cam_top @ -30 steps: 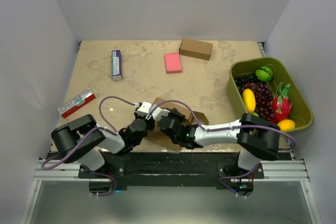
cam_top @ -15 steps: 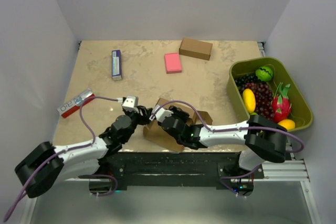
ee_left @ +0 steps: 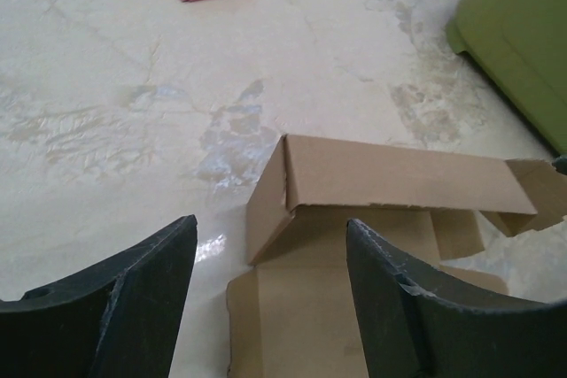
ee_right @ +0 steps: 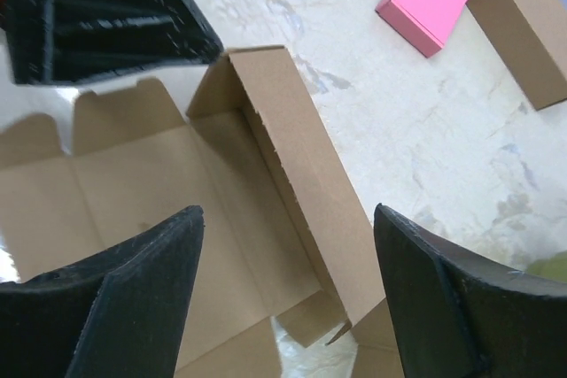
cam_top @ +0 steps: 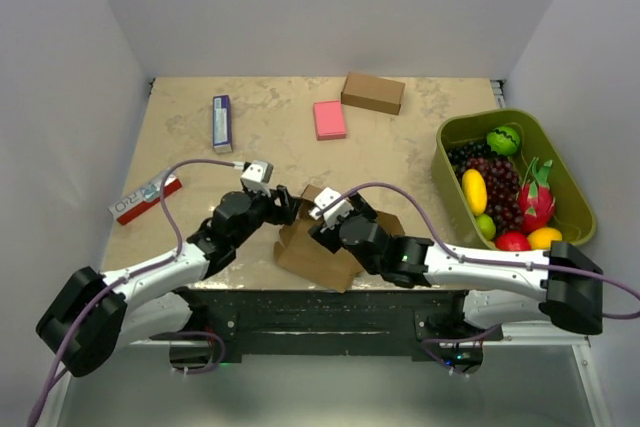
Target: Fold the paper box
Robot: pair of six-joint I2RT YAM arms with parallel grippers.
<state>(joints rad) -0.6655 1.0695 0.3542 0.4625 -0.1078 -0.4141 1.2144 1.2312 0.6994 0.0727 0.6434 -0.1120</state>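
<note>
Paper box [cam_top: 312,255] plain brown, unmarked. Tabletop [cam_top: 270,147] beige, marbled with tan and grey blotches. Block [cam_top: 329,119] pink. Closed carton [cam_top: 373,93] brown. Bin [cam_top: 452,131] olive green. Inside it: toy watermelon [cam_top: 504,139] green with dark stripes, grapes [cam_top: 497,183] dark purple, mango [cam_top: 474,190] yellow, dragon fruit [cam_top: 536,201] pink-red with green tips, 1 orange fruit [cam_top: 545,238], 1 red fruit [cam_top: 512,241]. Small box [cam_top: 222,123] purple and white. Packet [cam_top: 146,197] red and silver. Left arm [cam_top: 165,269] and right arm [cam_top: 490,269] white with black joints, cables [cam_top: 200,162] lilac. Left gripper [ee_left: 270,223] and right gripper [ee_right: 288,210] matte black. Walls [cam_top: 330,7] pale grey.
</note>
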